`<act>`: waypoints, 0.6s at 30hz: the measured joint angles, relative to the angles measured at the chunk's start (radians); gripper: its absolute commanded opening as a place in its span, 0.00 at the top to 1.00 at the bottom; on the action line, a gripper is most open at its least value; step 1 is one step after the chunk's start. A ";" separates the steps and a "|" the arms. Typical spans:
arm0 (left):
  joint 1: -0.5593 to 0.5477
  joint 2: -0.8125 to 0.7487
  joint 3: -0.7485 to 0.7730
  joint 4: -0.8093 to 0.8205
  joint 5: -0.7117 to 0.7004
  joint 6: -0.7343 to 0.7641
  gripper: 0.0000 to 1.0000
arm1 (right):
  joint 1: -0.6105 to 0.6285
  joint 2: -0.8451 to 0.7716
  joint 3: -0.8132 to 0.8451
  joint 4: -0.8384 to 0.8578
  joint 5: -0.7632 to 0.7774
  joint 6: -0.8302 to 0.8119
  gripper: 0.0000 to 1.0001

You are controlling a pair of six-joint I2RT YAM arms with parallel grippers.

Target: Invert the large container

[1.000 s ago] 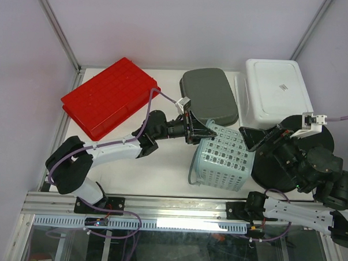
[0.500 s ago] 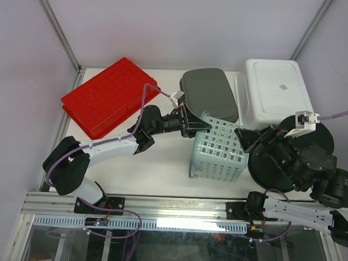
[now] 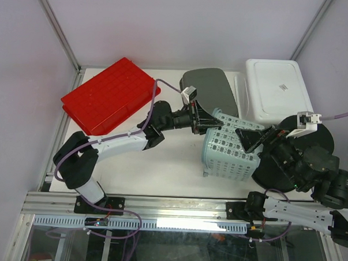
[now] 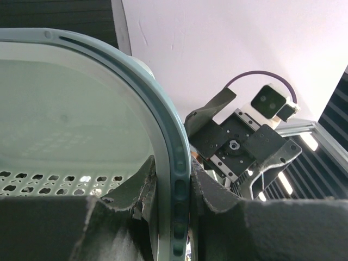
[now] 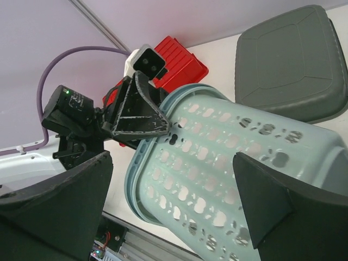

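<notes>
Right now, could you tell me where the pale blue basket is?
In the top view the basket lies tipped right of centre, rim pinched by the left hand, near the grey tub.

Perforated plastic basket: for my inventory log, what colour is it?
The perforated plastic basket is pale teal-green, clearest in the right wrist view.

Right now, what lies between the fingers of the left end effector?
The rim of the pale blue perforated plastic basket; the left end effector is shut on it. The left wrist view shows it.
</notes>
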 measured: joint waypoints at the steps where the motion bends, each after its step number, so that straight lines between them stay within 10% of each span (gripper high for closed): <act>1: -0.007 0.018 0.017 0.009 -0.001 -0.005 1.00 | 0.000 0.000 0.001 0.001 0.000 -0.002 0.04; 18: -0.031 0.156 -0.043 0.253 -0.048 -0.156 1.00 | 0.000 0.007 0.019 0.025 -0.009 -0.023 0.04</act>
